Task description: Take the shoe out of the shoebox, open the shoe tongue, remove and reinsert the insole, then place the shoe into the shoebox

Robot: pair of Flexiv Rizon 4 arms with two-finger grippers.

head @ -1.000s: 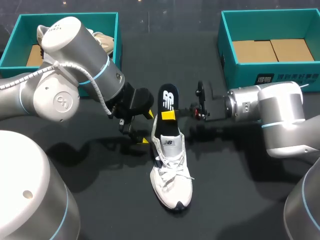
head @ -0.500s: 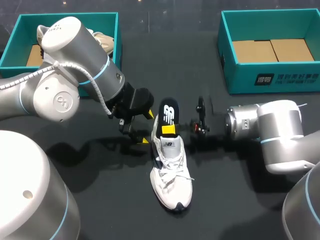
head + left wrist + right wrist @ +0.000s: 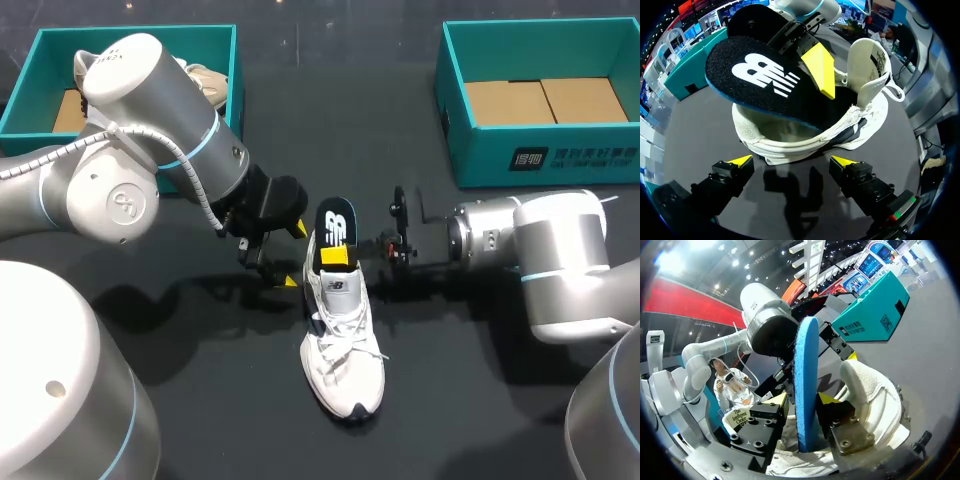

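A white shoe (image 3: 345,345) lies on the black table, toe towards me. Its black insole (image 3: 337,222) with a white logo stands slanted out of the heel opening, its front end down inside the shoe. My right gripper (image 3: 337,257) straddles the insole (image 3: 806,370). One finger touches it and the other stands a little off, so the gripper is open. Its upper yellow finger (image 3: 821,70) lies on the insole (image 3: 760,80). The tongue (image 3: 867,60) is pulled up. My left gripper (image 3: 296,254) stands open just left of the heel (image 3: 805,145), touching nothing (image 3: 792,161).
A teal shoebox (image 3: 480,165) with a cardboard floor stands at the back right. A second teal box (image 3: 130,32) at the back left holds another shoe (image 3: 205,80), partly hidden by my left arm.
The insole has gone down and deeper into the shoe with my right gripper. The right fingers have then parted a little. My left arm has kept still.
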